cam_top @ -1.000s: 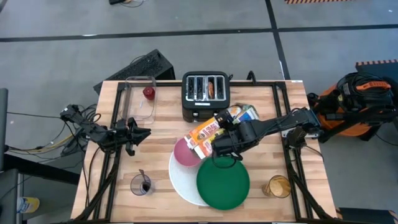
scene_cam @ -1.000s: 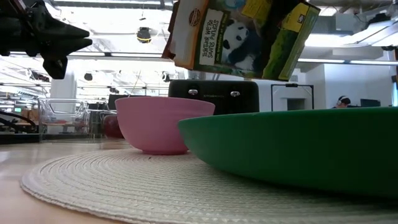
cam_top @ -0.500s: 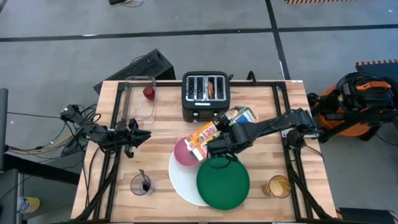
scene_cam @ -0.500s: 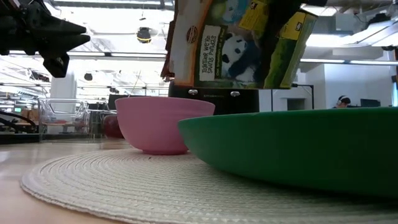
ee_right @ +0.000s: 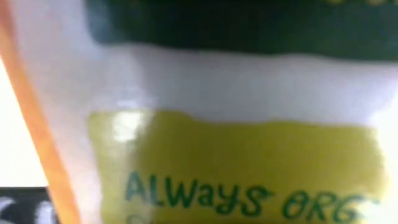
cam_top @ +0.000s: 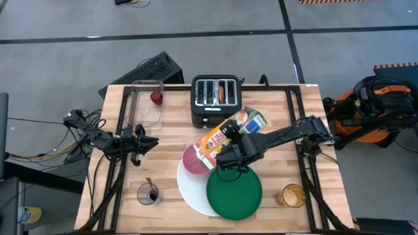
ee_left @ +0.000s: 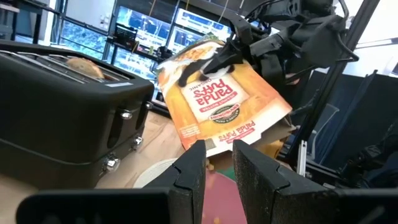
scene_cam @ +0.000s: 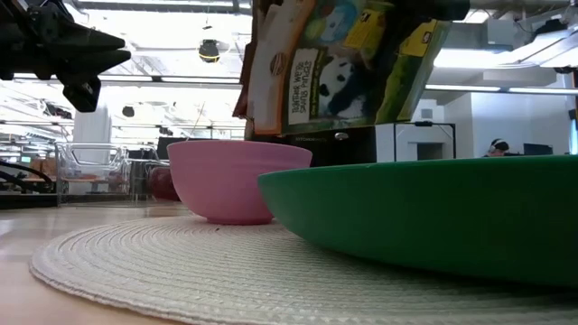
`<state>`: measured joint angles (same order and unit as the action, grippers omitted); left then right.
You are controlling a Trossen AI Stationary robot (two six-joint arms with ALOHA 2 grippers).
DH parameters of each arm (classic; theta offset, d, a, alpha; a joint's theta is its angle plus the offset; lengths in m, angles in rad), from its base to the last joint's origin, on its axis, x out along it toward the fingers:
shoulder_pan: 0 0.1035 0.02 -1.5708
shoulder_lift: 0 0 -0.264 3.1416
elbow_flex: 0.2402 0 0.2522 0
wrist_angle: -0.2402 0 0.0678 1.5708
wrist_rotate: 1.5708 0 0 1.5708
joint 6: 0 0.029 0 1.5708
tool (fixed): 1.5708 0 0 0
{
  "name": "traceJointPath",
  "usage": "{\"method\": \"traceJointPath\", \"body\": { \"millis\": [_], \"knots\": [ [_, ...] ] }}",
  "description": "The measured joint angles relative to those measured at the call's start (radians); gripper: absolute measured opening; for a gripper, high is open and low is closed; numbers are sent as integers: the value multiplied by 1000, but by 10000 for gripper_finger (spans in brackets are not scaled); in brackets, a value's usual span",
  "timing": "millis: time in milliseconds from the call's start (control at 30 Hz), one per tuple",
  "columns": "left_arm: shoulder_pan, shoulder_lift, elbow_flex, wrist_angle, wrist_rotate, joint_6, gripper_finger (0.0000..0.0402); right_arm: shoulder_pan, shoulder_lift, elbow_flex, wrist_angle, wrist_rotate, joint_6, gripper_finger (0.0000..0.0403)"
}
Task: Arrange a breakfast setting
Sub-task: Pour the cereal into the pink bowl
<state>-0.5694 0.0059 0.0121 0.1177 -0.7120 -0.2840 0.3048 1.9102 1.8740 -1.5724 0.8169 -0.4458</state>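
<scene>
My right gripper (cam_top: 228, 140) is shut on an orange and green cereal box (cam_top: 230, 134), held tilted above the pink bowl (cam_top: 193, 160). The bowl and the smaller green plate (cam_top: 234, 191) rest on the big white round placemat (cam_top: 191, 192). A ring bagel (cam_top: 222, 93) sticks out of a slot of the black toaster (cam_top: 216, 101). The small red fruit (cam_top: 156, 97) lies in the clear container (cam_top: 147, 108). A metal spoon (cam_top: 150, 190) stands in a glass. My left gripper (cam_top: 149, 141) is open and empty at the table's left. My right gripper pinches the cereal box across its broad faces, about the middle of its length (ee_left: 208, 65). The fingers come from the table's right side and lie across the box. The box is lifted clear and tilted, its lower end (cam_top: 204, 154) over the pink bowl.
A glass of orange drink (cam_top: 292, 194) stands at the near right. The toaster stands at the far middle, close behind the box. Bare wood shows between my left gripper and the bowl.
My right gripper has moved down a little and turned. The cereal box has tipped steeper, and its lower end has come down closer to the pink bowl.
</scene>
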Motion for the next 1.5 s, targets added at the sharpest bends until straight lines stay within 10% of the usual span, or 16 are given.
{"method": "traceJointPath", "body": {
  "millis": [1500],
  "knots": [
    [0,0,0,1,12,-15,68,47,9,0,11,182,-244,221]
  ]
}}
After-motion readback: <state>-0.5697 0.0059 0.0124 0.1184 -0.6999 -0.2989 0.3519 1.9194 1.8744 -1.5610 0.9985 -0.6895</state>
